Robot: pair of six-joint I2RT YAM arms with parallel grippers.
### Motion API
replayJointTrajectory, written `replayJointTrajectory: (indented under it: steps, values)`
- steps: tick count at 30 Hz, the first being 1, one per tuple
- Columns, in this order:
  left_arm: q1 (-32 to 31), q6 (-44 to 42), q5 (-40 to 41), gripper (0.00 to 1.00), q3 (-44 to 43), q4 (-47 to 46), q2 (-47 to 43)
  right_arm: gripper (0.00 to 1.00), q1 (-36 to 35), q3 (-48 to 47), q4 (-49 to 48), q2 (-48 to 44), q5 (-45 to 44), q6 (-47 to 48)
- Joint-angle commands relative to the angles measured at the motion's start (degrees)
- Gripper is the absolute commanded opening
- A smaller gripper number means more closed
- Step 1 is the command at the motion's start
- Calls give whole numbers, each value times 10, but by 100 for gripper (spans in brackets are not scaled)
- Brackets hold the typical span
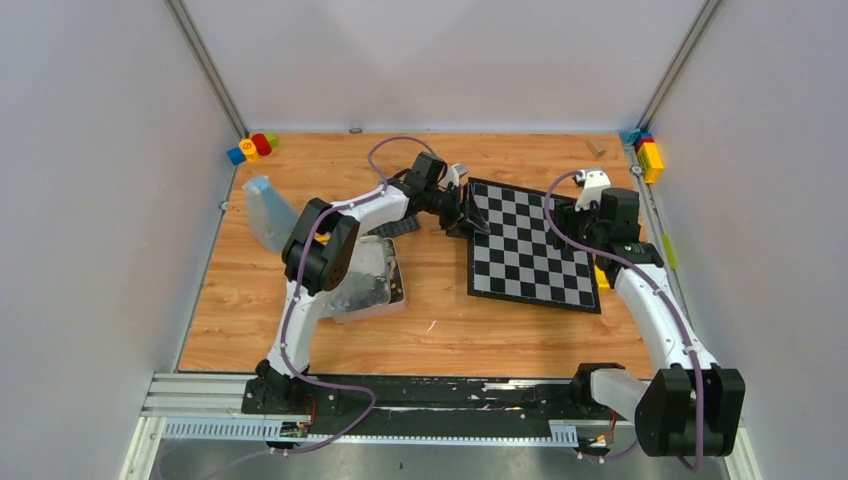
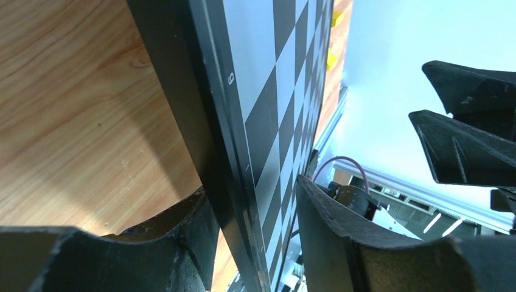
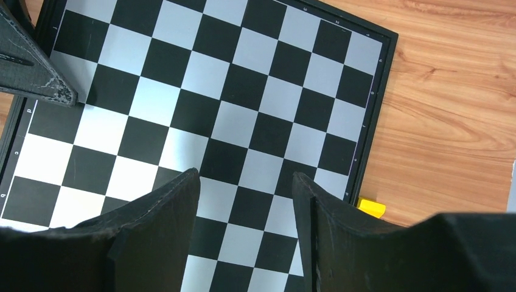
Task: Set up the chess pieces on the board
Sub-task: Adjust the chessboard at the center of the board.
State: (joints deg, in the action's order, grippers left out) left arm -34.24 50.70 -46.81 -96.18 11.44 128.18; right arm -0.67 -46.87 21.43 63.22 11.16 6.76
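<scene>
Our left claw (image 2: 255, 243) opens at the bare board's (image 1: 530, 245) far-left edge on the desk (image 1: 440, 320); our right claw (image 3: 246, 225) hovers open above. No pieces placed; all remains.

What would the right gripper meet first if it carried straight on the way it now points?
Most likely the board: the right gripper hangs open over its checks, nothing between. How far above is unclear.

bench (image 1: 440, 320): wood grain | board (image 1: 530, 245): right of centre | metal tin (image 1: 372, 280): left of centre | clear bag (image 1: 265, 210): left edge | toy bricks (image 1: 252, 146): far-left corner | more bricks (image 1: 648, 155): far-right corner
</scene>
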Motion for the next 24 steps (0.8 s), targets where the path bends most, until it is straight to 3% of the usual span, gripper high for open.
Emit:
replayJointTrajectory:
  steps: [1, 5, 11, 24]
  values:
    - [-5, -19, 7, 56, 5, -12, -5, 58, 1, -7, -19, 11, 12, 10]
    - [-5, -30, 16, 61, 4, 7, -4, 58, 1, -10, -13, 19, 13, 11]
    - [-5, -53, 38, 77, 5, 46, -13, 58, 10, -12, -2, 23, 6, 14]
    - [-5, -163, 94, 99, -39, 147, -64, 58, 10, -23, 3, 39, -16, 8]
